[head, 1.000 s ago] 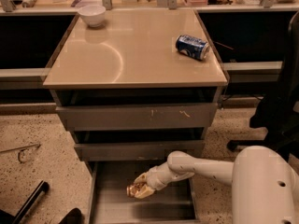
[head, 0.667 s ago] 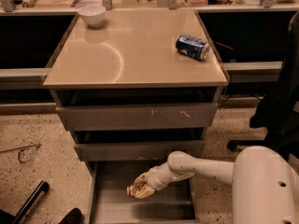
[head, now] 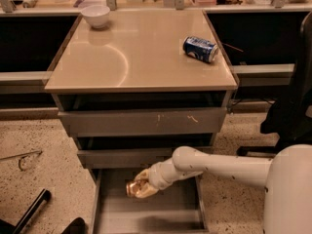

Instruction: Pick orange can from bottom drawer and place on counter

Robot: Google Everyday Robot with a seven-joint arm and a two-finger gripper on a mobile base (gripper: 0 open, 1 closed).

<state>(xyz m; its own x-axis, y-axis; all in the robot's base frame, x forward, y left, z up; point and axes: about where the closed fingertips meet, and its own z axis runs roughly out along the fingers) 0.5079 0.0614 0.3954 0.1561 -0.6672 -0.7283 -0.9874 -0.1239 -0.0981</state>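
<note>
The orange can (head: 138, 189) is shiny golden-orange and sits in my gripper (head: 143, 185), which is shut on it just above the floor of the open bottom drawer (head: 146, 216). My white arm (head: 219, 167) reaches in from the right, under the two upper drawers. The beige counter (head: 141, 52) tops the grey cabinet above.
A blue can (head: 200, 49) lies on its side at the counter's right. A white bowl (head: 95, 15) stands at its back left corner. The two upper drawers (head: 144, 121) stick out slightly over the bottom one. A black chair (head: 292, 106) stands to the right.
The can and my gripper have risen slightly and shifted a little left above the drawer floor.
</note>
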